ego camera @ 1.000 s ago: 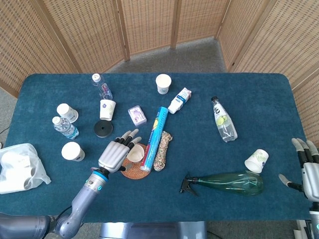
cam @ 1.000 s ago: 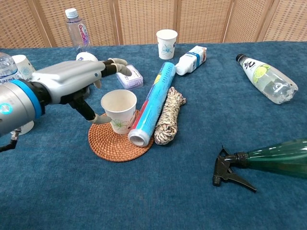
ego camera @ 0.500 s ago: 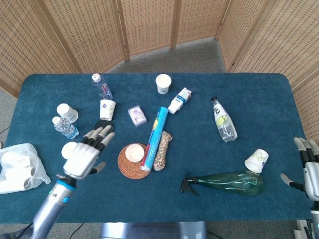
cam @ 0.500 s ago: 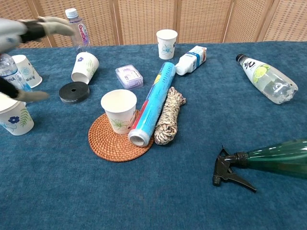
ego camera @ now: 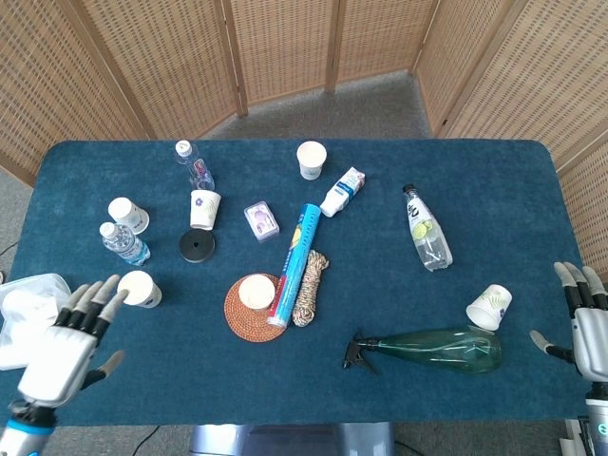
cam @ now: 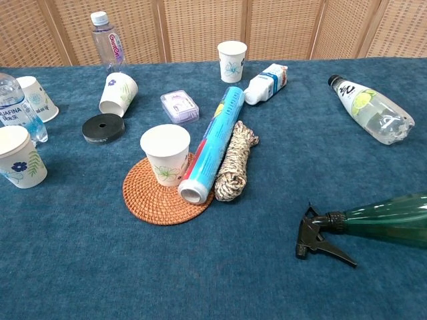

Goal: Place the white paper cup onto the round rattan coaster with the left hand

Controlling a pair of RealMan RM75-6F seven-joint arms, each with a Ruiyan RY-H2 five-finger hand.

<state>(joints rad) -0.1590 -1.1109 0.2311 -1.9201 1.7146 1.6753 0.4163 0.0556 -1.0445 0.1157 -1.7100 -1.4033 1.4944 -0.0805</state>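
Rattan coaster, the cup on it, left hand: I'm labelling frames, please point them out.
rattan coaster [cam: 148,201], chest view, bare front weave.
white paper cup [cam: 166,156], chest view, side wall.
left hand [ego camera: 59,343], head view, back of hand.

We see a staged test area, not a lived-in room: woven rattan screens [ego camera: 171,66] fence a blue-carpeted table [ego camera: 532,190] on grey floor carpet [ego camera: 380,104].

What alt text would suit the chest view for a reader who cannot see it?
A white paper cup stands upright on a round rattan coaster on a blue table, beside a blue roll and a coil of rope. No robot hand shows.
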